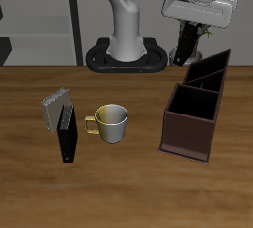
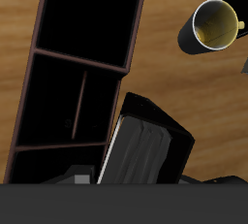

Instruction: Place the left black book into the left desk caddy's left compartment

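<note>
Your claw (image 1: 188,46) grips the left black book (image 1: 187,44), lifted off the worktop (image 1: 128,183) above the left desk caddy (image 1: 198,104), toward its twelve o'clock end. Pickup done; lowering into the left compartment remains.

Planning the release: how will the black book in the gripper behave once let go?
The left black book looks a stiff hardcover, so it probably won't flop. Thin and tall, it may tip against the desk caddy wall once the gripper opens.
</note>
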### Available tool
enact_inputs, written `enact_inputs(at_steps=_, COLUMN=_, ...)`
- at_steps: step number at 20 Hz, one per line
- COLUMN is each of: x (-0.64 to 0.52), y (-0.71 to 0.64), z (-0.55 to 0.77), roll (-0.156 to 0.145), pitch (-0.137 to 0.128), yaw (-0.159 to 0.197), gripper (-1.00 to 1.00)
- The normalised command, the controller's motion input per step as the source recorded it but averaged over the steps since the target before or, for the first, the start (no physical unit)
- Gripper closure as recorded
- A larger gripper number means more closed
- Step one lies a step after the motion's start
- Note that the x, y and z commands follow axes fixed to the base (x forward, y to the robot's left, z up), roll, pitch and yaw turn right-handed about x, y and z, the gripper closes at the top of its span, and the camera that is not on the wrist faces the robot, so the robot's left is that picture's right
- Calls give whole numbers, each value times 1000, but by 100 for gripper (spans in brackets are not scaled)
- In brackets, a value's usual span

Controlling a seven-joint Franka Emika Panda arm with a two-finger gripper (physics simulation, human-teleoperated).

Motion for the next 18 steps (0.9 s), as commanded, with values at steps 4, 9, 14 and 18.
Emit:
enact_inputs(at_steps=4, x=-249, y=300, z=-127, roll=73, pitch=13, yaw=6, gripper=100)
enact_inputs(at_steps=9, x=-371, y=252, z=-23, roll=36, pitch=-14, yaw=-26, gripper=100)
enact_inputs(at_steps=14, x=-205, y=151, z=-16, roll=45, pitch=-15, yaw=-21, gripper=100)
enact_inputs(at_steps=18, x=-172, y=211, z=-63, roll=62, pitch=10, yaw=-15, gripper=100)
